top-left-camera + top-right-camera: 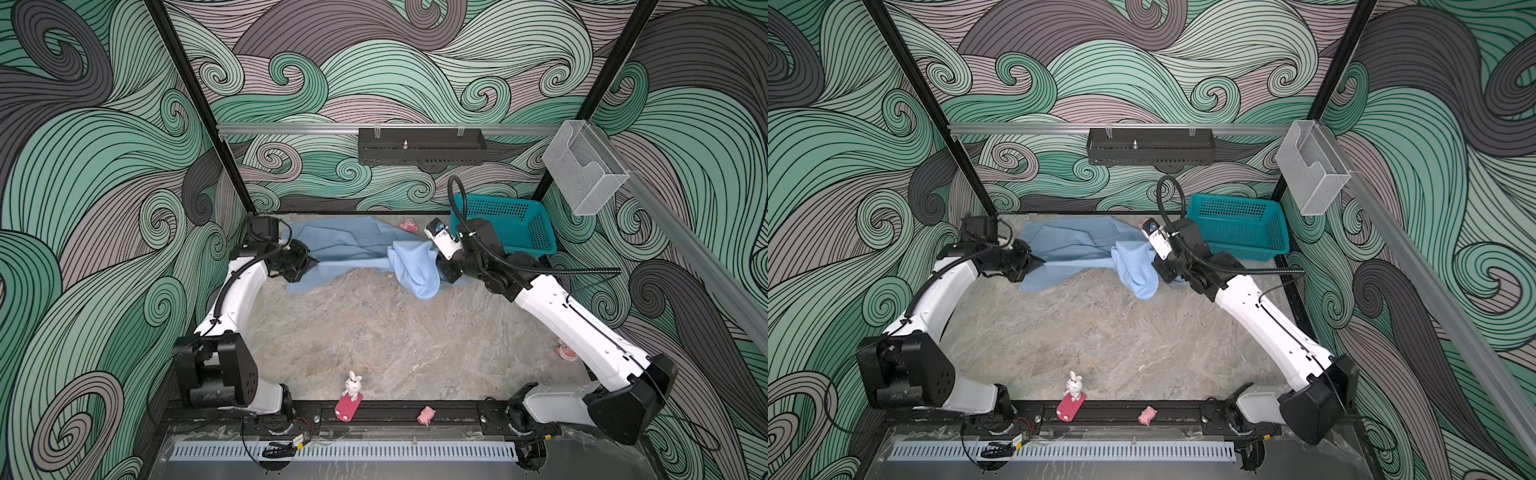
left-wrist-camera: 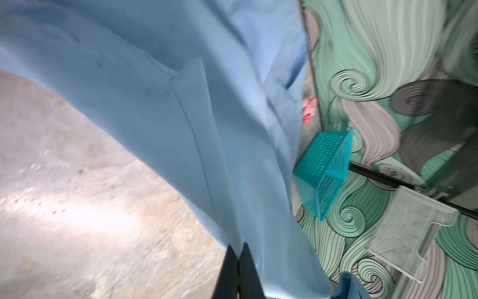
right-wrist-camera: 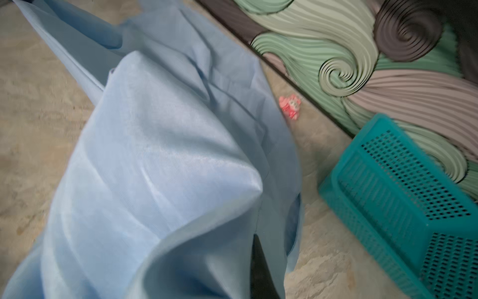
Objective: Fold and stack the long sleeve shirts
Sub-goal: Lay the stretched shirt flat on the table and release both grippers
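Clenching left pincer (image 2: 238, 256) and right pincer (image 3: 257, 244) on opposite edges of light blue shirt (image 1: 345, 245), probably soft, light, sagging between.

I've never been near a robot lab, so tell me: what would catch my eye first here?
A light blue shirt sags over the back of the stone-look table. It is pinched at one end by the left pincer and at the other by the right pincer, both shut on the cloth. A teal basket sits in the back right corner, and swirling green wave patterns cover the walls.
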Tool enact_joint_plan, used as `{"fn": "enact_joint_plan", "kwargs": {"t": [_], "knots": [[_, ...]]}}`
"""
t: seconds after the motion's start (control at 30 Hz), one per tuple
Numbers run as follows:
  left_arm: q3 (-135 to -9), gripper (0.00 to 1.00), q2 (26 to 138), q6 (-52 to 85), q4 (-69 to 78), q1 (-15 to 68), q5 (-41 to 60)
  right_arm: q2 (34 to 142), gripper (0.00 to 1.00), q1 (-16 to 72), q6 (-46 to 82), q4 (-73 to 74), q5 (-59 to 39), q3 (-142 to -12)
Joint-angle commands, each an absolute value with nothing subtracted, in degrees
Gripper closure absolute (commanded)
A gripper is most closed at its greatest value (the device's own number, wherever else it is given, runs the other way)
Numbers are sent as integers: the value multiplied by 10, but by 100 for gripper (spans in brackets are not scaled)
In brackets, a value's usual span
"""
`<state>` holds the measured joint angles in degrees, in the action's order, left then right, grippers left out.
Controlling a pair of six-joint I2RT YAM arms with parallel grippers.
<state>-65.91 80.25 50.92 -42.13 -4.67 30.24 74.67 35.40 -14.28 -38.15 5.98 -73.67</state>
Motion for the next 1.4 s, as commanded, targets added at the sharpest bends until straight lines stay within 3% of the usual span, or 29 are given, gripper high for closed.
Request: {"fn": "enact_joint_plan", "kwargs": {"t": [0.0,0.07,0.13,0.17,0.23,0.3,0.43,0.6,0.77,1.17,1.37], "knots": [[-591,100,727,483,-432,-50,259,688,100,369,-86,-447,134,-693],[-546,96,699,482,-436,-44,258,675,97,383,-62,-460,128,-663],[-518,77,680,479,-438,-37,263,668,88,387,-40,-465,114,-641],[-508,64,671,479,-440,-34,266,666,81,386,-33,-464,100,-630],[-503,45,654,481,-445,-28,267,659,53,386,-26,-456,63,-616],[-512,36,636,483,-452,-27,263,650,32,386,-11,-449,34,-612],[-533,32,632,482,-443,-27,222,643,17,381,15,-426,23,-620],[-547,35,714,500,-358,-28,198,716,18,321,86,-403,18,-651],[-628,35,856,472,-417,-25,206,835,27,259,186,-402,-38,-687],[-620,35,948,447,-430,-5,94,976,33,255,278,-370,-18,-674],[-639,47,995,430,-455,10,76,1022,33,250,280,-361,-13,-675]]}}
